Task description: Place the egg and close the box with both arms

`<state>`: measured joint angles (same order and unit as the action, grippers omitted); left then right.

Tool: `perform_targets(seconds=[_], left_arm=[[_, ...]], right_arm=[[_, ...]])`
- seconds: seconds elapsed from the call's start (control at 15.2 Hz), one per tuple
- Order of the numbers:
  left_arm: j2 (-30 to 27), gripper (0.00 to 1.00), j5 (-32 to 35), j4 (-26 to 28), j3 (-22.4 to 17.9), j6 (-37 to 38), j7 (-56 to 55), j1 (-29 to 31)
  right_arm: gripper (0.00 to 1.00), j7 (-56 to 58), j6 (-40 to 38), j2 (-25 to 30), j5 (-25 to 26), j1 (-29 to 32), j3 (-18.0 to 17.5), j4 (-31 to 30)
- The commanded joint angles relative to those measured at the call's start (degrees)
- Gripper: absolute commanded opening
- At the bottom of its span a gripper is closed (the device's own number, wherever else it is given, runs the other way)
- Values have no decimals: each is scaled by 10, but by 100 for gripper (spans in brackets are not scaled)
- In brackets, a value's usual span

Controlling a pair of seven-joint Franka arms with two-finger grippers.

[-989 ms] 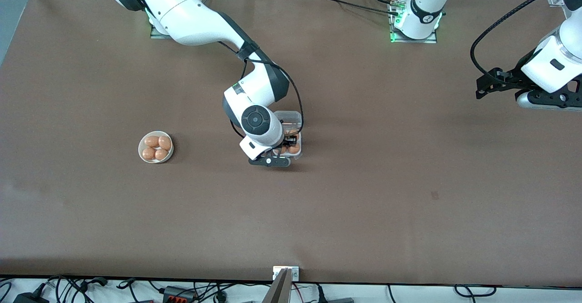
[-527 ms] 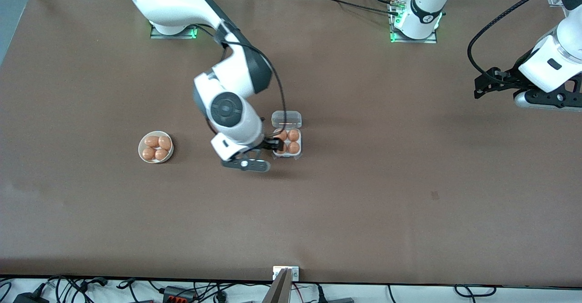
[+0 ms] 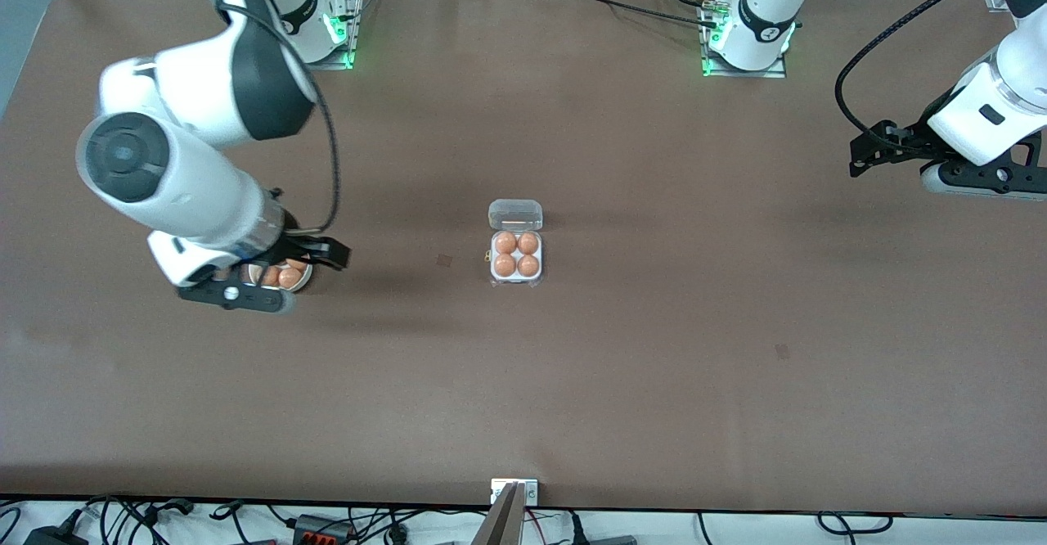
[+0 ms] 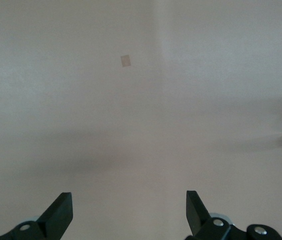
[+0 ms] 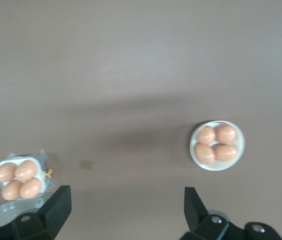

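Egg carton [image 3: 516, 255] mid-table now shows all four cells filled, its clear lid [image 3: 515, 214] still open. Right claw [image 3: 315, 252], empty and spread wide, has withdrawn above the egg dish [image 5: 217, 145]. Left claw [image 3: 877, 152] waits open, empty; closing comes next.

dish [image 3: 304, 281] half hidden under right arm [image 3: 180, 193]

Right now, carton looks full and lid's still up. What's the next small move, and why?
Probably bring the left pincer, open and waiting over the left arm's end of the table, toward the box. All four cells hold eggs and the clear lid stands open, so closing is what remains. The right pincer, open and empty, is over the dish.
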<state>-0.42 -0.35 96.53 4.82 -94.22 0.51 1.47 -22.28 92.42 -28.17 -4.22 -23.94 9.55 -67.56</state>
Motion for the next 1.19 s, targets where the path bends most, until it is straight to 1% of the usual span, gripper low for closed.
perform_targets(seconds=[0.0, 0.2, 0.33, 0.46, 0.59, 0.79, 0.92, 0.99, 1.05, 1.12], left_arm=[[-5, 100, 7, -7, 2, 11, -3, 1], [-5, 100, 7, -7, 2, 11, -3, 1], [-5, 100, 7, -7, 2, 11, -3, 1], [-5, 100, 8, -7, 2, 11, -3, 1], [-5, 100, 8, -7, 2, 11, -3, 1], [-5, 100, 8, -7, 2, 11, -4, 1], [-5, 100, 8, -7, 2, 11, -3, 1], [-5, 100, 8, -7, 2, 11, -3, 1], [-5, 100, 8, -7, 1, 11, -3, 2], [-5, 100, 8, -7, 0, 11, -3, 3]], right_arm=[[100, 54, -10, 27, 5, -1, 31, -16], [100, 94, -10, 44, 4, 0, 64, -16], [100, 101, -13, 52, 5, 0, 82, -17], [100, 113, -26, 58, 3, -4, 113, -19], [100, 121, -44, 63, 1, -1, 126, -18], [100, 137, -44, 64, 2, 2, 129, -18], [100, 136, -40, 71, 2, 15, 118, -18], [100, 137, -38, 73, 1, 34, 109, -18], [100, 138, -39, 78, 2, 56, 85, -18], [100, 138, -39, 87, 3, 90, 54, -20]])
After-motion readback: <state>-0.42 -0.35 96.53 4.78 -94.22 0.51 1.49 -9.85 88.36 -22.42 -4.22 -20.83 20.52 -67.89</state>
